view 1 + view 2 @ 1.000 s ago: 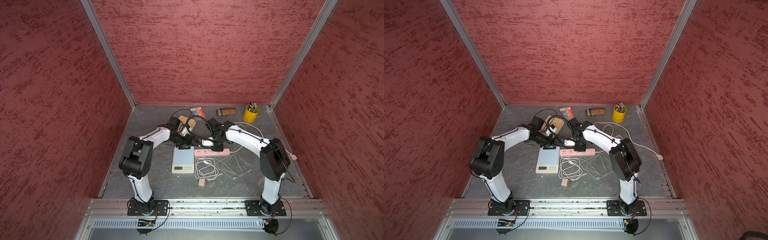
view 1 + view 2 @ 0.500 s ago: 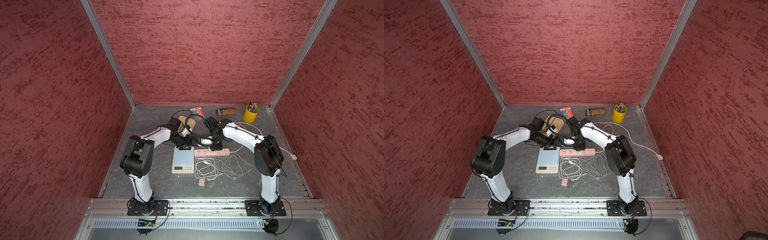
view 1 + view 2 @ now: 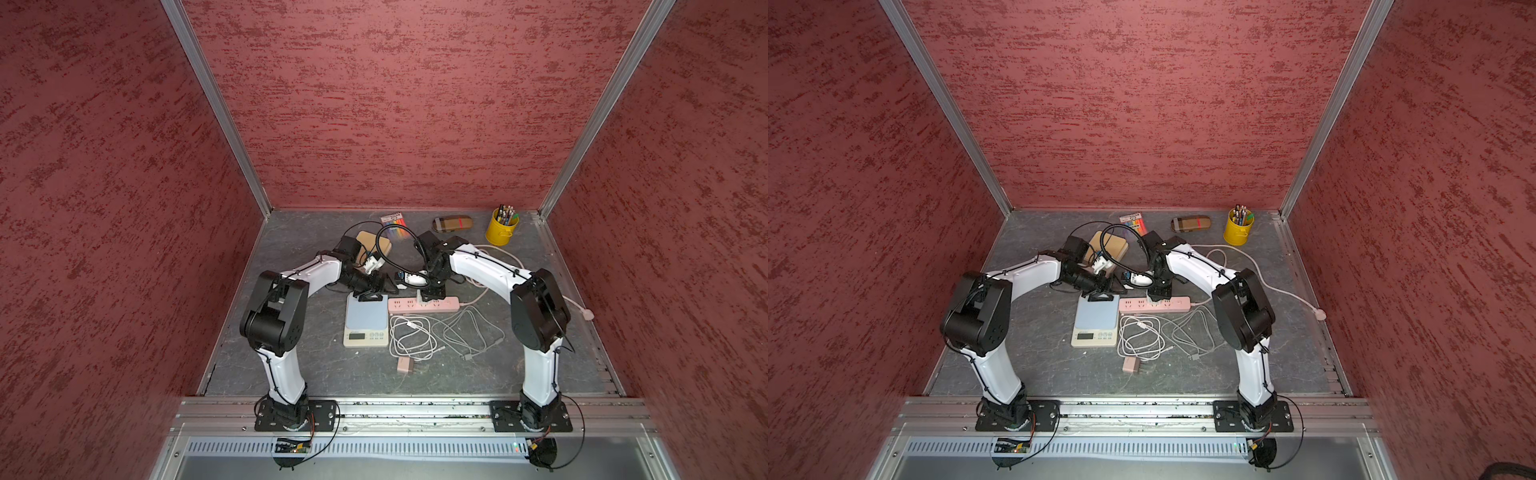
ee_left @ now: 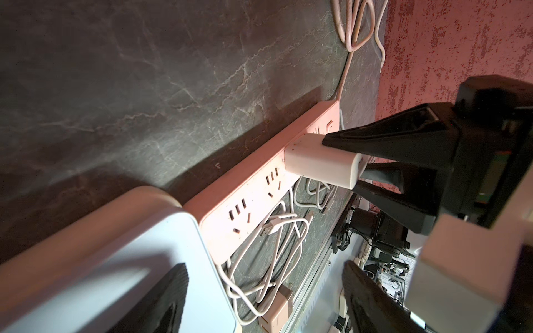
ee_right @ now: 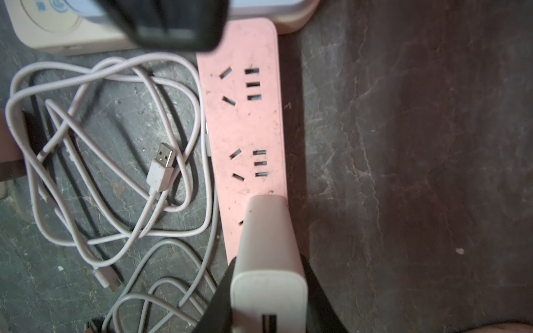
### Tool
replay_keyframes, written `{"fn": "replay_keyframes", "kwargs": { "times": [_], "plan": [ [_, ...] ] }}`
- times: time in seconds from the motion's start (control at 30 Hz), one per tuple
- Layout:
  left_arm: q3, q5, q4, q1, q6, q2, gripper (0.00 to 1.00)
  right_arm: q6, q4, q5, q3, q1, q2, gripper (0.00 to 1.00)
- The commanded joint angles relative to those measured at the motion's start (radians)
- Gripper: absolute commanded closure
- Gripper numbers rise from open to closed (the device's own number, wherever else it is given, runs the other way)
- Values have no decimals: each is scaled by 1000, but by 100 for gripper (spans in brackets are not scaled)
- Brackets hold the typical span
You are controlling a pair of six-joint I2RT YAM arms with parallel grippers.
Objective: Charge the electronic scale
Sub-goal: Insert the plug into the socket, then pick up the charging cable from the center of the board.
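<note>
The electronic scale is white with a pale blue platform and lies flat beside a pink power strip. My right gripper is shut on a white charger block. The block stands on end with its base against the strip's face, and its prongs are hidden. My left gripper hangs open over the scale's far edge, holding nothing. A loose white USB cable lies coiled on the near side of the strip.
A grey cable and a small pink adapter lie near the coil. At the back stand a yellow pencil cup, a pencil case, a pen pack and a flat tan object. The strip's cord runs right.
The right arm's elbow has swung slightly toward the middle while its gripper stayed at the strip with the charger. The left arm has barely moved.
</note>
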Motion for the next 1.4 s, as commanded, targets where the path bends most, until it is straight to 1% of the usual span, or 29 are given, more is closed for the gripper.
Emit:
{"fn": "replay_keyframes", "kwargs": {
  "times": [0.0,0.03,0.1,0.17,0.2,0.27,0.4,0.47,0.53,0.6,0.67,0.73,0.83,0.87,0.97,1.03,1.13,1.2,1.37],
  "plan": [
    [-13,-12,14,1,0,-39,16,142,312,-13,-71,7,-17,62],
    [-10,-16,14,3,1,-46,16,149,342,-8,-84,4,-43,57],
    [-2,-26,7,5,8,-63,16,186,426,10,-119,0,-107,42],
    [6,-40,2,5,13,-82,16,206,476,6,-150,-2,-161,32],
    [9,-48,0,5,17,-94,16,218,500,5,-167,-4,-189,27],
    [9,-61,1,6,23,-117,15,246,534,0,-199,-7,-235,25],
    [-12,-105,24,-12,46,-189,16,307,567,-18,-263,-12,-334,26],
    [-27,-164,32,-48,81,-234,16,396,617,9,-317,-17,-404,25],
    [-45,-237,46,-104,120,-286,16,513,661,80,-371,-22,-475,25],
    [-72,-334,76,-188,163,-340,16,661,677,196,-415,-28,-541,25],
    [-87,-412,96,-287,207,-372,16,828,645,304,-439,-43,-589,25],
    [-86,-461,108,-384,240,-372,18,971,589,359,-463,-70,-617,25],
    [-80,-495,151,-525,260,-327,25,1165,526,415,-537,-106,-650,27],
    [-77,-493,168,-571,267,-301,30,1223,521,421,-571,-115,-662,28],
    [-45,-493,196,-688,288,-211,38,1347,533,424,-674,-136,-702,31],
    [-16,-488,206,-743,290,-144,41,1412,554,426,-737,-151,-740,33],
    [44,-476,206,-791,273,-38,47,1480,584,408,-815,-189,-797,34],
    [78,-469,210,-807,262,17,51,1509,589,387,-850,-224,-821,34],
    [136,-483,252,-811,237,121,54,1535,589,323,-905,-310,-844,35]
  ]
}}
